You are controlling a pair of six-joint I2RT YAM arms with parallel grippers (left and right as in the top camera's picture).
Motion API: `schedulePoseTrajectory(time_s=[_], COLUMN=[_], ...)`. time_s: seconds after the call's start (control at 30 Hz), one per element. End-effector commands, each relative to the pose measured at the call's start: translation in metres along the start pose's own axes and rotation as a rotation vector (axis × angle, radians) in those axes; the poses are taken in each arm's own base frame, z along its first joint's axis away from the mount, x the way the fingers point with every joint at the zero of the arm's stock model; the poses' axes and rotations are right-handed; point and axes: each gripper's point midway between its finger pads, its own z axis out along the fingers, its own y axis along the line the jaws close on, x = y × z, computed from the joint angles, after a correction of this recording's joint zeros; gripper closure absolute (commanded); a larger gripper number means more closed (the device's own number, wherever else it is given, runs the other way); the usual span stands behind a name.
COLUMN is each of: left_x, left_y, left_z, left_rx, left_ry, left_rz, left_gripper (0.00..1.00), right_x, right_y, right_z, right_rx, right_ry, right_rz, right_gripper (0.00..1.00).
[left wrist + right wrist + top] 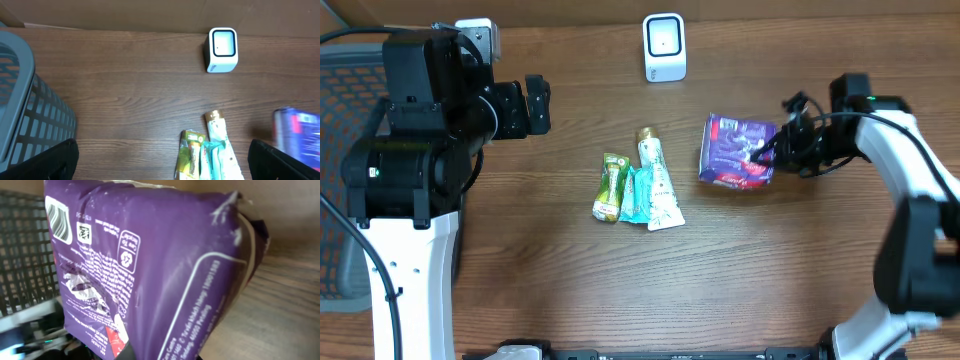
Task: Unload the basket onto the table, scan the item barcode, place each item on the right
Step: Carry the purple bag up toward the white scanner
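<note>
Grip on the purple packet (735, 150) is by the right gripper (768, 150), whose jaws are pressed together on the packet's near edge. Pinching the edge leaves the broad printed faces uncovered, which appears intended, since a face must be shown to the barcode scanner (664, 47). In the right wrist view the packet fills the frame directly ahead of the fingers. Small print and symbols show on it, and a barcode at its upper left corner.

The scanner stands upright, well apart from the right gripper, ahead of it toward the far edge of the table and off to its inner side. The packet is not yet in front of the scanner's window, so the scan is judged not yet done.

The left gripper (535, 105) is spread wide and holds nothing. It hangs above the table, well apart from the packet, and looks to be kept clear of the work.

Between the two grippers lie a green sachet (611, 187), a teal sachet (638, 195) and a white gold-capped tube (658, 185), side by side and touching.

The surface is a dark wood-grain table (570, 280), flat and dry. A grey slatted basket (25, 110) sits beside the left gripper on its outer side. A plain brown panel (125, 12) closes the far edge.
</note>
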Motion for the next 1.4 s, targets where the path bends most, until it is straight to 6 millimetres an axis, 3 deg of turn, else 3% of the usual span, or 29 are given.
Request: schedulePoseTrajectory(time_s=[0.0, 0.13, 0.3, 0.57, 0.77, 0.93, 1.07, 1.37], left_x=[-0.002, -0.002, -0.002, -0.002, -0.002, -0.002, -0.002, -0.002], left_y=[0.003, 0.003, 0.003, 0.003, 0.003, 0.003, 0.003, 0.003], left_z=[0.001, 0.001, 0.001, 0.001, 0.001, 0.001, 0.001, 0.001], left_rx=[-0.011, -0.011, -0.011, -0.011, -0.011, -0.011, -0.011, -0.011], left_ry=[-0.003, -0.003, -0.003, -0.003, -0.004, -0.003, -0.003, -0.003], left_rz=[0.01, 0.01, 0.01, 0.01, 0.01, 0.01, 0.01, 0.01], left_gripper=[0.01, 0.01, 0.0, 0.0, 0.0, 0.0, 0.0, 0.0], right_x=[-0.005, 0.01, 0.023, 0.027, 0.011, -0.015, -0.045, -0.142], right_y=[0.067, 0.108, 0.131, 0.136, 0.12, 0.128, 0.13, 0.082], right_z=[-0.045, -0.06, -0.065, -0.06, -0.071, -0.095, -0.094, -0.073], right_rx=[0.025, 0.064, 0.076, 0.069, 0.202, 0.423, 0.616, 1.3], right_ry=[-0.14, -0.191, -0.214, -0.201, -0.271, -0.286, -0.269, -0.539], right_rz=[-0.232, -0.368, -0.374, -0.357, -0.164, -0.139, -0.165, -0.242], right_gripper=[0.96, 0.96, 0.96, 0.96, 0.96, 0.96, 0.96, 0.96])
